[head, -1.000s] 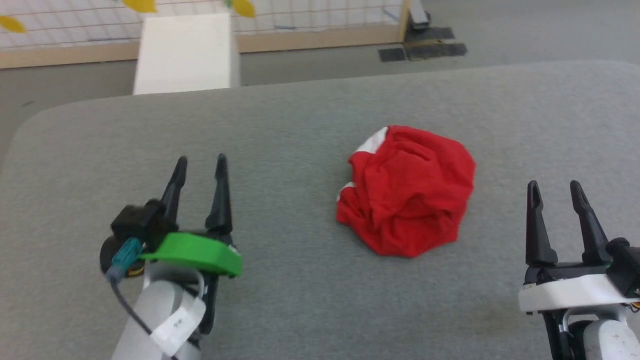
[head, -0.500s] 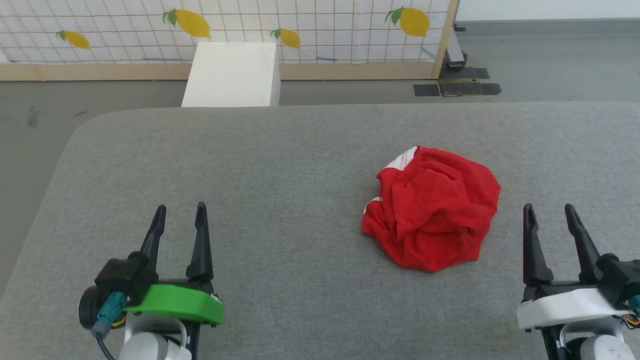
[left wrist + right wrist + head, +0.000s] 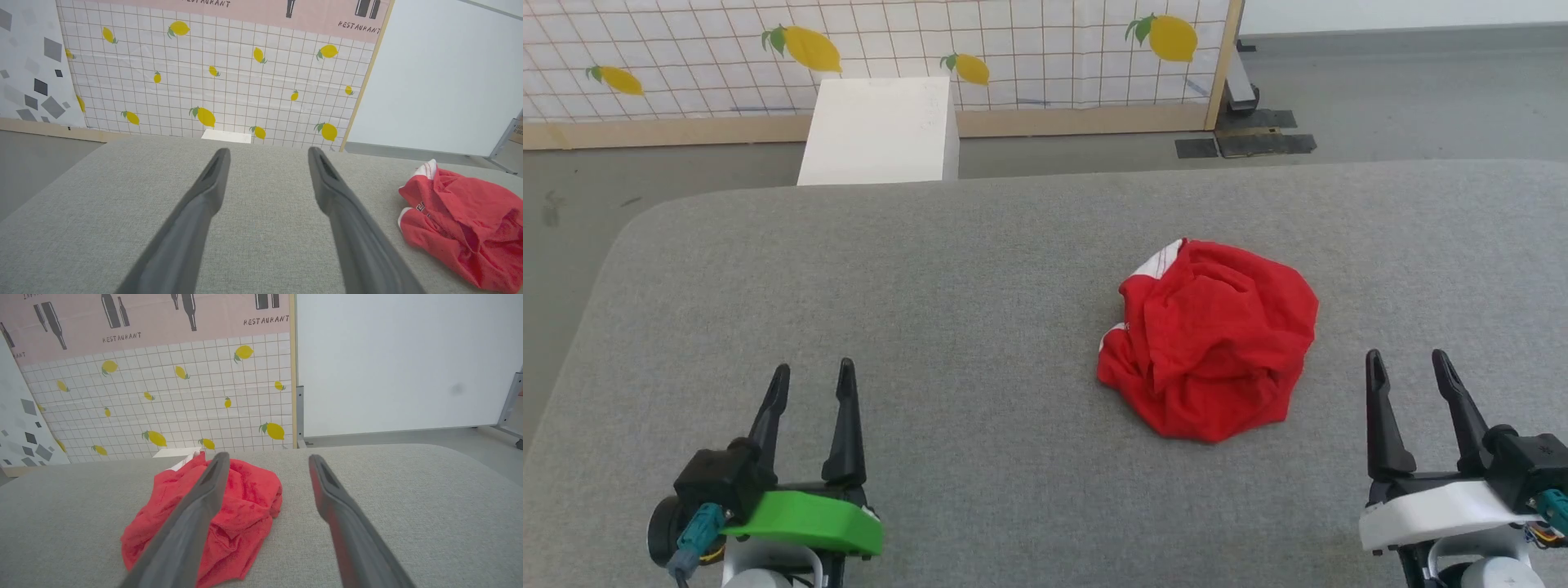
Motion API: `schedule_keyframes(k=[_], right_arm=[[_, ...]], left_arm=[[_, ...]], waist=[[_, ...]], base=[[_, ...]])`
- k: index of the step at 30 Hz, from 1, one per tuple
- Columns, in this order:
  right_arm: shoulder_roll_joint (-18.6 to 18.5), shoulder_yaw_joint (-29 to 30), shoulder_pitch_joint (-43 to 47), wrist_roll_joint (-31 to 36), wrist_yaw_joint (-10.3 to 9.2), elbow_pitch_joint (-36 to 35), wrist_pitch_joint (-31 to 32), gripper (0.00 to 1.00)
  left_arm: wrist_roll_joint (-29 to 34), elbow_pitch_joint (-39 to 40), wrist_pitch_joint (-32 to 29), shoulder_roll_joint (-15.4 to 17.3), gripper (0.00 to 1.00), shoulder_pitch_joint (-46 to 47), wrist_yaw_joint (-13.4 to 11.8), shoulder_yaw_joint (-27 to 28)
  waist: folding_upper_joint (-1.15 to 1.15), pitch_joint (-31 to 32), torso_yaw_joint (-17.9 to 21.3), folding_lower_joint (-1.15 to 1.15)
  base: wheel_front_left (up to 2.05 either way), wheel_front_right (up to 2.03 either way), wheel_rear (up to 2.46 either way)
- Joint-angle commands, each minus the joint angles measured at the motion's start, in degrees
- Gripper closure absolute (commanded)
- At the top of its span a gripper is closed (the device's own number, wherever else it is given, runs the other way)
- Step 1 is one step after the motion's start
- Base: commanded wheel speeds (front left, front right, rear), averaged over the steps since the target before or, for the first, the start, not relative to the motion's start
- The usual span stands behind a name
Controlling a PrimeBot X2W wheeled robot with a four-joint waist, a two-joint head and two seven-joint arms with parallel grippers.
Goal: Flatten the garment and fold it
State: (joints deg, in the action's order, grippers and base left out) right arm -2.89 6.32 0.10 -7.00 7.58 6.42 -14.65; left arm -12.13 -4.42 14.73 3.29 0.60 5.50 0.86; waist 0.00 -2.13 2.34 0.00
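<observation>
Grey table (image 3: 931, 269) holds the crumpled garment (image 3: 1217, 343); left gripper (image 3: 814, 367) and right gripper (image 3: 1407, 356) stand spread, clear of it.

The garment (image 3: 1209, 339) lies bunched, so most of its white stripe (image 3: 1164, 257) is folded out of sight. In the left wrist view its lettering (image 3: 421, 208) is too small to read, and the picture's right edge cuts the cloth off. In the right wrist view one of the right gripper's (image 3: 265, 459) fingers (image 3: 192, 522) covers the garment's middle. The fingers blur toward the bottom of both wrist views. The head view cuts off the left arm (image 3: 760, 572) and right arm (image 3: 1494, 572) at its bottom edge, and the tabletop (image 3: 980, 269) hides the base of the white box (image 3: 878, 131).
</observation>
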Motion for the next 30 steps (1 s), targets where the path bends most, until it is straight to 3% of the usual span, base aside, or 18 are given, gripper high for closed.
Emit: schedule_keyframes(k=[1,18,24,30], right_arm=[[0.0,-0.2,0.5,0.4,-0.09,-0.1,-0.2,0.0],[0.0,-0.9,0.6,3.8,-0.09,-1.0,1.5,0.0],[0.0,-0.7,0.5,6.3,-0.09,-2.4,4.4,0.0],[0.0,-1.3,-0.7,6.0,-0.09,-3.8,5.9,0.0]], left_arm=[[0.4,-0.1,0.3,-0.3,0.0,-0.8,0.3,0.1],[0.0,-0.6,0.3,-0.4,0.0,-0.6,-0.1,-1.9],[-1.5,-3.8,0.3,-0.4,0.0,5.7,0.7,-10.7],[-5.2,-11.7,-2.5,-0.4,0.0,18.4,0.9,-21.3]], waist=[[0.0,0.0,0.0,0.0],[0.0,-0.5,0.5,0.0],[0.0,-2.6,0.5,0.0],[0.0,-6.7,2.0,0.0]], base=[[0.0,0.0,0.0],[0.0,0.0,0.0],[0.0,0.0,0.0],[0.0,0.0,0.0]])
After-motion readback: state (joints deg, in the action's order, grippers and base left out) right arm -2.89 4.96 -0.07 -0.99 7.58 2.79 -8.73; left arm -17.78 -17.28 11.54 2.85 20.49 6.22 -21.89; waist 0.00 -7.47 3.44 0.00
